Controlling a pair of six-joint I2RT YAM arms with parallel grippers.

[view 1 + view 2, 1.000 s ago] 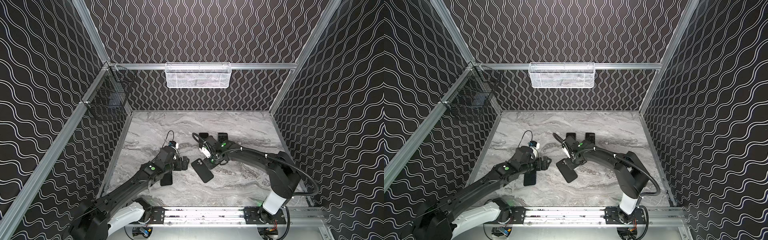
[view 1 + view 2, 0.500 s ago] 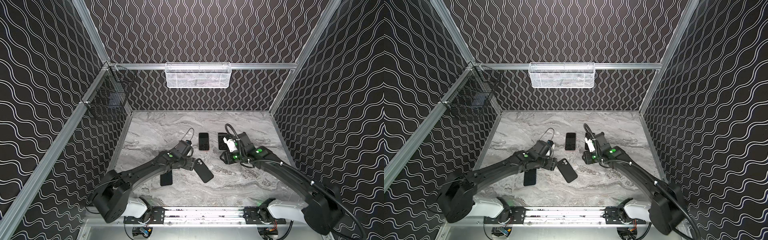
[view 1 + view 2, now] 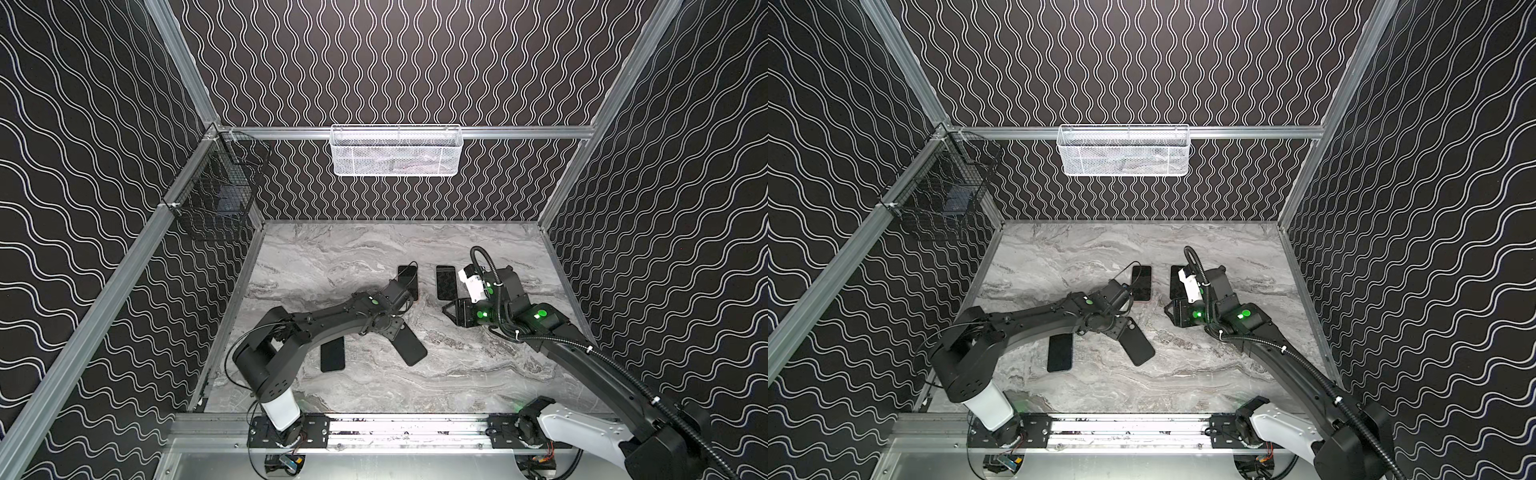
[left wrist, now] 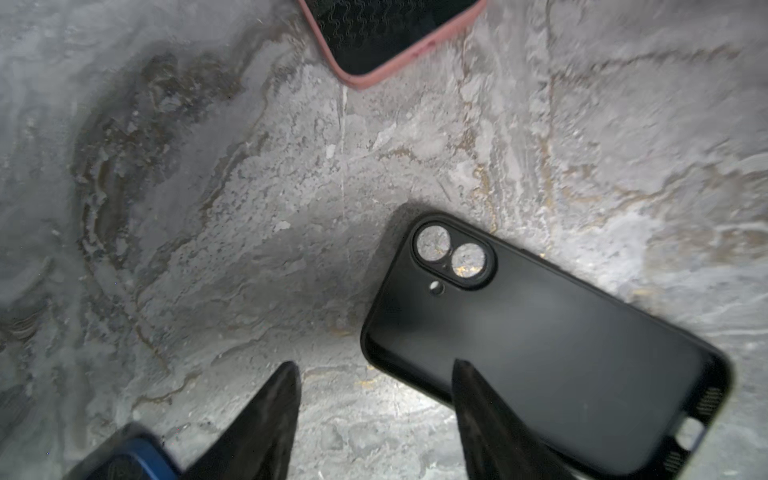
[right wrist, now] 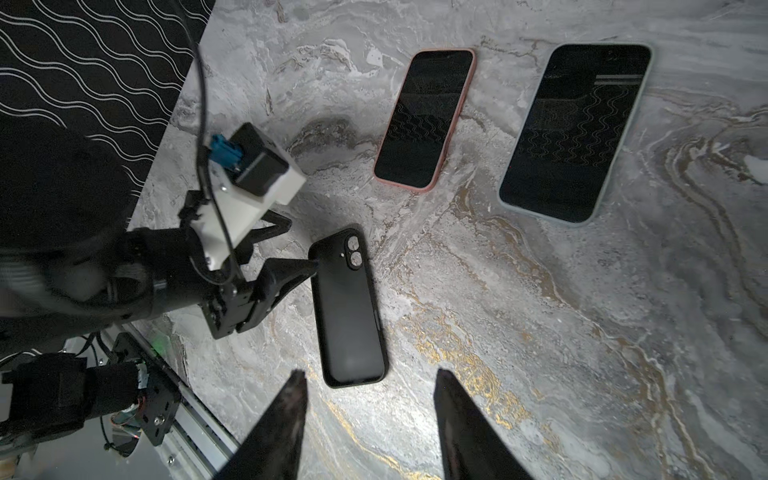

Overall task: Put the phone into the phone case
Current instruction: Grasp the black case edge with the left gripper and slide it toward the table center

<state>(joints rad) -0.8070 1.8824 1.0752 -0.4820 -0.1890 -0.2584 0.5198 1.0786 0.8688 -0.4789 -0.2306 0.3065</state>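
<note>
**Item 1: phone case** [image 4: 540, 353]. Black, empty, flat on marble table [image 3: 332, 257], back up; marble shows thru both lens holes. Lies diagonal near table mid, lens end toward the L arm.

**Item 2: L gripper** [image 4: 374, 365]. Jaws apart, nothing clamped.
- L wrist view: one finger [image 4: 478, 411] overlaps the case's edge near the lens end. Other finger [image 4: 278, 411] is over bare marble beside it. Case sits at one side of the gap, not squarely btwn.
- R wrist view: one fingertip is at the case's lens-end corner. Touching or just short: cannot tell.

**Item 3: R gripper** [image 5: 370, 370]. Jaws apart, empty.
- In a top view, R gripper [image 3: 451, 311] is off to the right of the case, apart from it.
- R wrist view: case's plain end shows at the gap, w/ the table well below the fingers.

**Item 4: phones, qty 3, all flat on table.**
- Pink-rimmed phone [image 5: 424, 120]: screen up, btwn case and back wall.
- Pale-rimmed phone [image 5: 575, 133]: larger, screen up, beside the pink one on its right.
- Dark phone [image 3: 332, 354]: left of case, near L arm; a blue corner shows in L wrist view.
- Which phone fits the case: cannot tell.

**Item 5: fixtures.** White mesh basket [image 3: 397, 151] on back rail; black wire basket [image 3: 216, 199] on left rail.
</note>
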